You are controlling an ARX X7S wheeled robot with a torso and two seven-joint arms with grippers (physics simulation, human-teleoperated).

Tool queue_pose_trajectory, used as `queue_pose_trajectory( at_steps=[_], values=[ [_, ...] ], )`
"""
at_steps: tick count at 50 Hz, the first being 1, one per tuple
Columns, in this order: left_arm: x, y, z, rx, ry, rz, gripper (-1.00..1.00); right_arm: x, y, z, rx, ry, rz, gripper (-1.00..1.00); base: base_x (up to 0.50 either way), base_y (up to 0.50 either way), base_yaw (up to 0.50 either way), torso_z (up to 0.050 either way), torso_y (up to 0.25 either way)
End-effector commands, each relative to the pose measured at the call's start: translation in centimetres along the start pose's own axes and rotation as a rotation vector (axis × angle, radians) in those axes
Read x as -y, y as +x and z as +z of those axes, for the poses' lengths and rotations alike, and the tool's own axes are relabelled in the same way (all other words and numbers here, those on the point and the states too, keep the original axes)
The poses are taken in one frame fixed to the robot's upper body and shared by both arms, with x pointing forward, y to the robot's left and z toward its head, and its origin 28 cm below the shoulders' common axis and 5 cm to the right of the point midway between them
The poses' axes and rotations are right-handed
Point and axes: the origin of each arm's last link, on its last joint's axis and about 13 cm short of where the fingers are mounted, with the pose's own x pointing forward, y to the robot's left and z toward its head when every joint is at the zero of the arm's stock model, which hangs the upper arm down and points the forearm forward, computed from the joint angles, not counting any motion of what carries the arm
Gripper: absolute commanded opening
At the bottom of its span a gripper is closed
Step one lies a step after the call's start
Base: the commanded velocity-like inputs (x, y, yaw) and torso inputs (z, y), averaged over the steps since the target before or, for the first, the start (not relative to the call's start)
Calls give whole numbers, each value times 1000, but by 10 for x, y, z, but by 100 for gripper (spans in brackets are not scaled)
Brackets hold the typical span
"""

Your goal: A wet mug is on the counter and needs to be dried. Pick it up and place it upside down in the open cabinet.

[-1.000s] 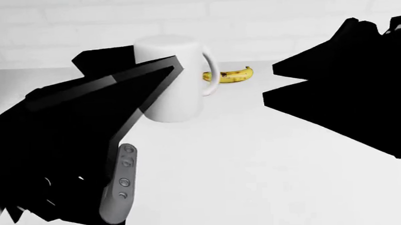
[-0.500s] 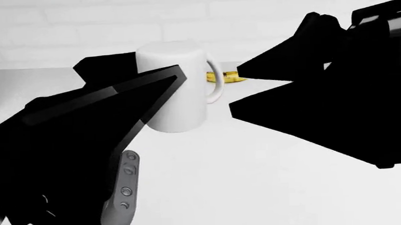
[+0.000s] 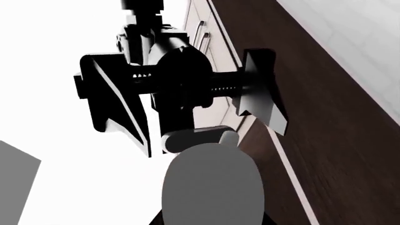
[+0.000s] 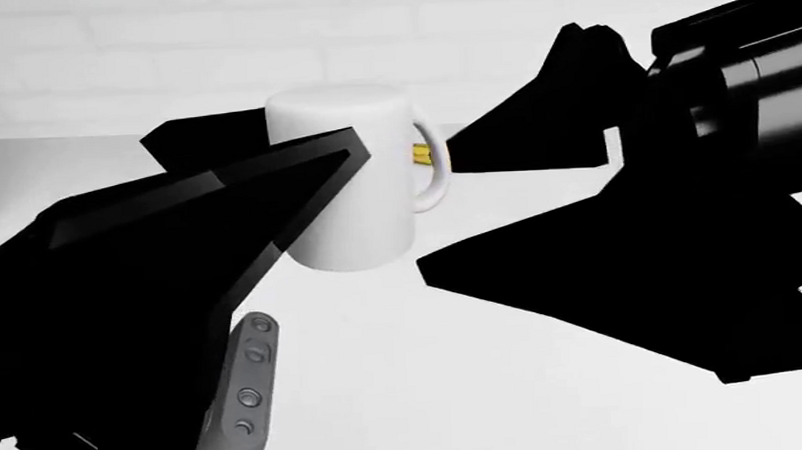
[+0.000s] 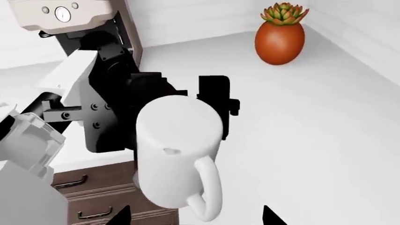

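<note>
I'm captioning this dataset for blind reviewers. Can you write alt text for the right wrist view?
A white mug, handle toward the camera, is held between the black fingers of the left gripper above a white counter. An orange pot holding a green succulent stands farther off, and wooden drawers show below the counter edge.

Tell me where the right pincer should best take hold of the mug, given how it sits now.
Probably the loop handle, from the mug's right. The left pincer already flanks the mug's body, so only the handle side is free, and it points toward the open right pincer. The mug looks closed end up, so the pose needs little turning.
</note>
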Motion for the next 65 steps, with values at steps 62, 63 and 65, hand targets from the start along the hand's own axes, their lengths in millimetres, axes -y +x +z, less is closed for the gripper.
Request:
queue_pose_trajectory(
  at_steps=[62,63,65],
  values=[
    [-1,2,15,-92,-75,42,100,2,11,9,107,-38,49,-100,0,0,0,0,0],
    [-1,2,15,-93,-72,44,100,2,9,8,104,-35,40,-100,0,0,0,0,0],
    [-1,2,14,-97,-65,47,100,0,7,6,96,-31,24,-100,0,0,0,0,0]
  ],
)
